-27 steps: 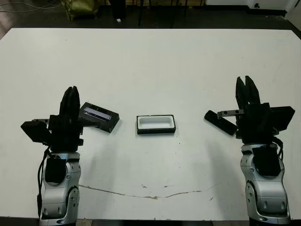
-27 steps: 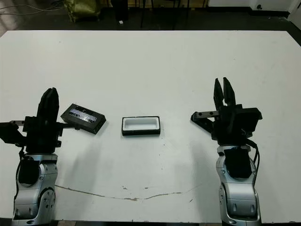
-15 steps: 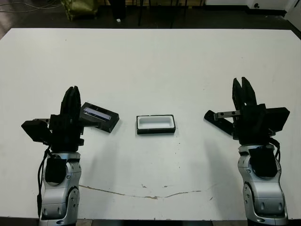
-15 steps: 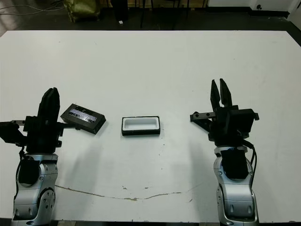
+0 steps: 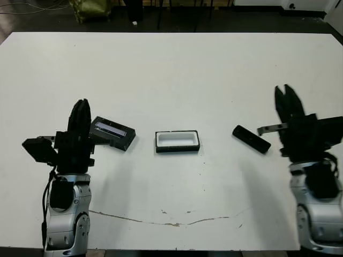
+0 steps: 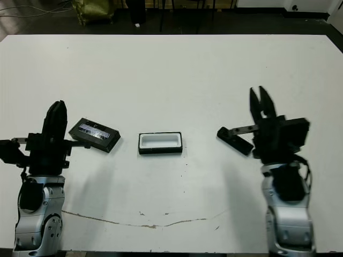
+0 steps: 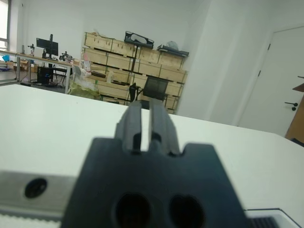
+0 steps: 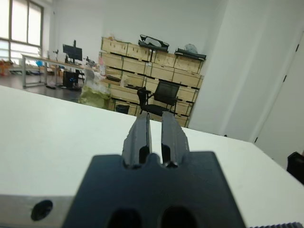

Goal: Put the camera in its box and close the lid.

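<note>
Camera (image 5: 251, 139): slim black bar-shaped device with rounded ends, lying flat and aslant on the white table (image 5: 177, 69), right of centre, just left of the right gripper (image 5: 288, 99) and apart from its fingers. Nearest along the front edge, two silver-grey forearms rising from the left and right corners, each ending in a black gripper body with two black fingers pointing away across the table. A thin brownish crack-like line across the tabletop between them, close to the near edge. Left gripper (image 5: 81, 111) with fingers drawn nearly together (only a narrow slit between them in the left wrist view), empty, holding nothing. Right gripper likewise holding nothing, fingers slightly parted with a narrow gap at the tips.

A little farther in, roughly in one row from left to right: flat black rectangular lid (image 5: 112, 133) with a glossy silvery strip on top, lying aslant just right of the left gripper; small shallow black box (image 5: 177, 141) with white lining, open, empty, at the table's middle, well apart from both lid and camera; then the camera itself.

Beyond that row, bare white tabletop up to the far edge. Past the table, dark floor with an olive-green bag (image 5: 91, 9) at far left.
</note>
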